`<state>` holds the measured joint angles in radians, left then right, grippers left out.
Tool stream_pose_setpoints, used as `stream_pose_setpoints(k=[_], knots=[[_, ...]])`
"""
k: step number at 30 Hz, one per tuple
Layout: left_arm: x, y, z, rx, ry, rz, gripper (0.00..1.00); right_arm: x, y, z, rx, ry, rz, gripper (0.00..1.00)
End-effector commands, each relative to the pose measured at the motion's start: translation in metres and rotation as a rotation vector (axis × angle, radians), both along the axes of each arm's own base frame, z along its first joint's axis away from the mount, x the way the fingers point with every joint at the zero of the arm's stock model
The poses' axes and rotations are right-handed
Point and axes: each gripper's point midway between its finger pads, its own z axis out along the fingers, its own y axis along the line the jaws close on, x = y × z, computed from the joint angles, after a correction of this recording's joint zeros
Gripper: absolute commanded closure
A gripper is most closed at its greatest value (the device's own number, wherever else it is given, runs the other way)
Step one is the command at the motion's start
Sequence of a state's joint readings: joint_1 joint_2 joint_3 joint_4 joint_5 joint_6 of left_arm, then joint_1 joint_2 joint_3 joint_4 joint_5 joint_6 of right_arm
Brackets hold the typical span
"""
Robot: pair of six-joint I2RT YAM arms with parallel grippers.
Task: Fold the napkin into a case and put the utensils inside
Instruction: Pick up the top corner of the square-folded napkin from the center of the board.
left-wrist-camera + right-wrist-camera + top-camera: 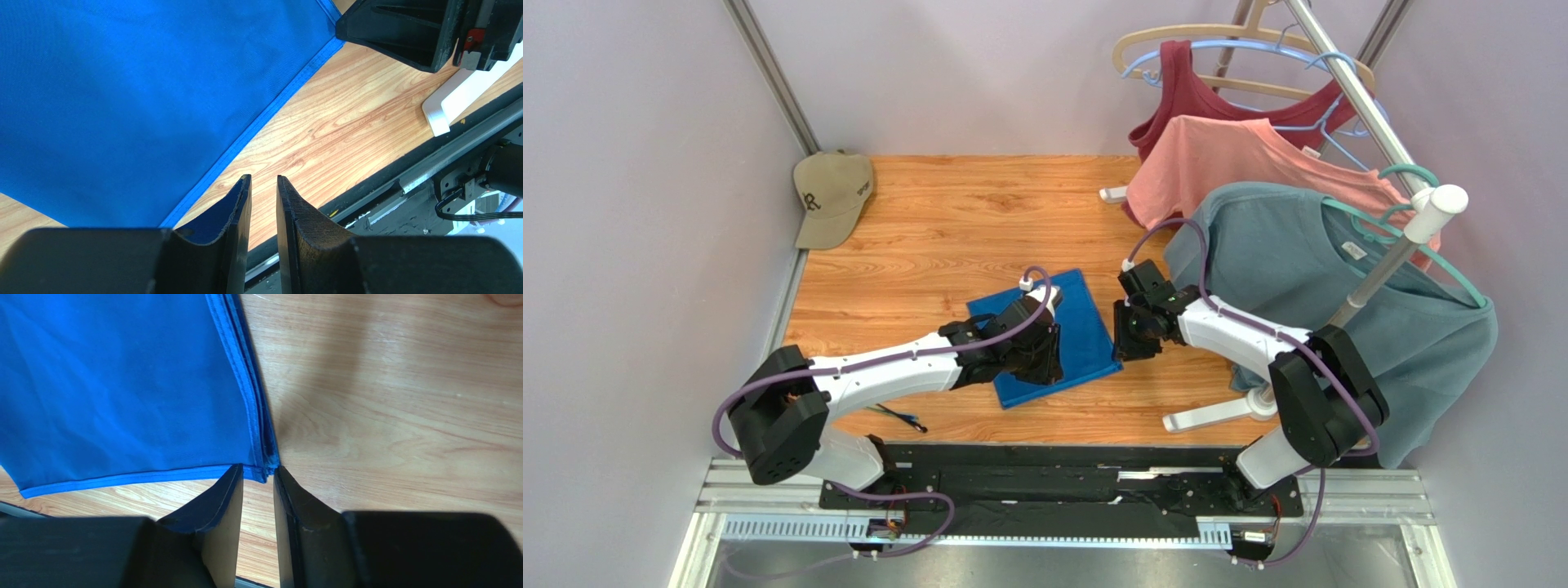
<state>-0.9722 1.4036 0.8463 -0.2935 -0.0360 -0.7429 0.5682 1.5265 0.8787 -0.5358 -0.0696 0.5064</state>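
Napkin, royal-blue slightly shiny cloth, lies flat on the light wooden tabletop, mid-table between the two arms. It looks doubled over: the right wrist view shows two hemmed edges stacked along one side and meeting at a corner. Shape is a rectangle, not a narrow pouch yet.

Left gripper: over the left half of the napkin in the top view. The wrist view has its fingertips at the napkin's near hem, with the cloth edge running under the left finger. Jaws stand a narrow slit apart, bare wood shows through the slit, nothing between them.

Right gripper: at the napkin's right-hand corner. The stacked corner sits right at the mouth between the fingertips. Jaws nearly together with a thin gap; can't tell whether the tips actually pinch the cloth.

Utensils, thin dark sticks with a small blue bit, lie on the wood near the front edge, just beside the left arm, apart from the napkin. Neither gripper touches them.

Also on the table: khaki baseball cap in the far-left corner, white rack foot near the right arm. Teal-grey T-shirt, salmon-pink shirt and maroon tank top hang on the rail at right.
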Motion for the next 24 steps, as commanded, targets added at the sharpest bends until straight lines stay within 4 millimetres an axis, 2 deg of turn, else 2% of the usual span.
stream_pose_setpoints(k=[1,5,14,17,18,19,22,24], knots=[[0.012,-0.013,0.023,-0.061,-0.049,0.015,0.71,0.004,0.010,0.000,0.048,-0.011,0.002,0.75],[0.012,-0.011,0.022,-0.056,-0.051,0.016,0.70,0.004,0.009,0.004,0.052,-0.023,-0.002,0.82],[0.011,-0.012,0.022,-0.052,-0.050,0.004,0.71,0.001,0.009,-0.001,0.043,0.002,0.014,0.80],[0.012,-0.012,0.024,-0.043,-0.054,0.001,0.70,0.002,0.010,0.001,0.048,-0.002,0.013,0.91],[0.013,-0.013,0.025,-0.045,-0.060,-0.003,0.69,0.003,0.012,0.003,0.056,-0.008,0.018,1.00],[0.014,-0.013,0.026,-0.039,-0.069,-0.012,0.63,0.004,0.013,0.006,0.063,-0.011,0.016,1.00],[0.020,-0.015,0.032,-0.038,-0.114,-0.028,0.54,0.007,0.019,0.019,0.092,-0.024,0.013,1.00],[0.027,-0.023,0.039,-0.062,-0.163,-0.041,0.51,0.012,0.029,0.035,0.151,-0.037,0.012,1.00]])
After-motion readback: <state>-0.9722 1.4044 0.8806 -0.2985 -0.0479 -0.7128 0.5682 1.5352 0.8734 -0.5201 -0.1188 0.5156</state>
